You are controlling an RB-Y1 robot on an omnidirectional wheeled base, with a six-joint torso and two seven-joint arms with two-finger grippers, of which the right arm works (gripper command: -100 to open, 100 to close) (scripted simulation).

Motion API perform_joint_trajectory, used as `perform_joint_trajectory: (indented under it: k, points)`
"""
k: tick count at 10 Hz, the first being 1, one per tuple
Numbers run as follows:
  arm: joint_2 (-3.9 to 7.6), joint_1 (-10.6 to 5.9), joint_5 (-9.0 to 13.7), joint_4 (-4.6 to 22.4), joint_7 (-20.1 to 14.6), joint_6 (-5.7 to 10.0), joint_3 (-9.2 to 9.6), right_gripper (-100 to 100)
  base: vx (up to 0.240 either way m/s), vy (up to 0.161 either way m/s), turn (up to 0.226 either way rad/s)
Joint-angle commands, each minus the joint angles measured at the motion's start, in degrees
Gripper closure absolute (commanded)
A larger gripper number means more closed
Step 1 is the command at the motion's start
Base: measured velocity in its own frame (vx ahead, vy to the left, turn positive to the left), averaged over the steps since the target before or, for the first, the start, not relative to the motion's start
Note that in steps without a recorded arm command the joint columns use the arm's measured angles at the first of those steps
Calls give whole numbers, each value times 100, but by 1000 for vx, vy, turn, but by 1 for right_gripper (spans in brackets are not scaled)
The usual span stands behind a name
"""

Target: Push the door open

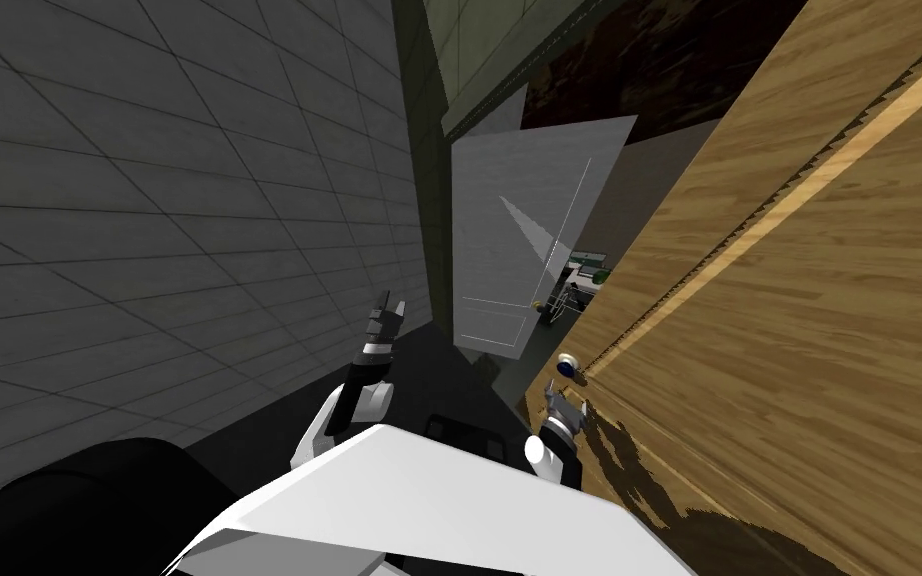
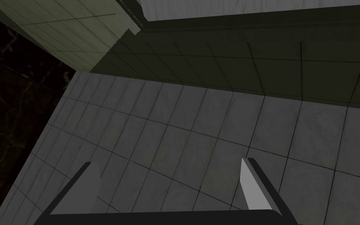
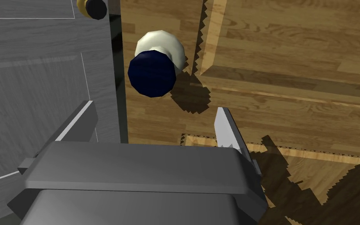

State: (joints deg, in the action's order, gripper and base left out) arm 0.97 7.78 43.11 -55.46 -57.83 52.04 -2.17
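Wooden door (image 1: 799, 300) runs along my right side, its blue-fronted knob (image 3: 155, 64) just ahead of the right tool (image 3: 154, 106), which is released and empty; left tool (image 2: 167, 161), also released, faces the tiled wall (image 1: 149, 200), farther off.

No writing, label, brand, number or sign could be read anywhere; the wooden door (image 1: 799, 250), its knob (image 3: 152, 74) and the tiled wall (image 1: 149, 200) bore none.

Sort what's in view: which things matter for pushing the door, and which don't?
Job: wooden door, knob, right end effector, open by the knob.
Not in play: grey door, tiled wall, left end effector, open.
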Motion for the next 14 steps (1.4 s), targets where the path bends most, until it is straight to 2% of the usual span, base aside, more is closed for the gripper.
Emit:
perform_joint_trajectory:
  k: [1, 3, 6, 7, 8, 13, 14]
  points:
    - [78, -9, 18, 17, -33, -16, -25, -100, 193, -111, 24]
    - [65, -27, 35, 48, -60, -21, -50, -100, 172, -133, 16]
    - [-98, -50, 57, 87, -94, -28, -83, -100, 173, -120, 21]
    - [-46, -46, 53, 86, -94, -24, -77, -100, 69, -50, 11]
    - [-46, -46, 53, 86, -94, -24, -77, 100, -7, 8, 7]
    - [-46, -46, 53, 86, -94, -24, -77, 100, -12, 10, 0]
    - [12, -60, 133, 119, -48, -6, -185, 100, 97, -27, 35]
